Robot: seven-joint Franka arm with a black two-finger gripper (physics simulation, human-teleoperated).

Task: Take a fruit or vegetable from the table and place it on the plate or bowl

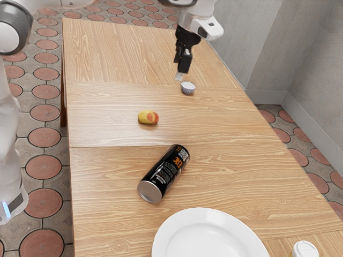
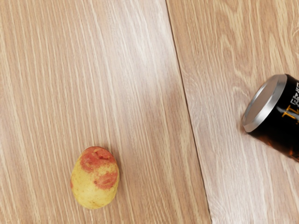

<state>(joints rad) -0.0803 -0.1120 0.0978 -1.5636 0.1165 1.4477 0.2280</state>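
Yellow-red fruit (image 1: 148, 116) lay mid-table, well apart from the near-edge plate (image 1: 177, 235). It looked firm, light, smooth and rounded, so grasp across its narrow middle. Gripper (image 1: 180, 75) hovered away; couldn't tell whether it was released or clenched.

A small yellow fruit (image 1: 148, 116) (image 2: 95, 177) with red blotches, perhaps a mango, lies on its side near the middle of the wooden table (image 1: 107, 59). The white round plate (image 1: 185, 222) sits flat at the table's near edge, well apart from it.
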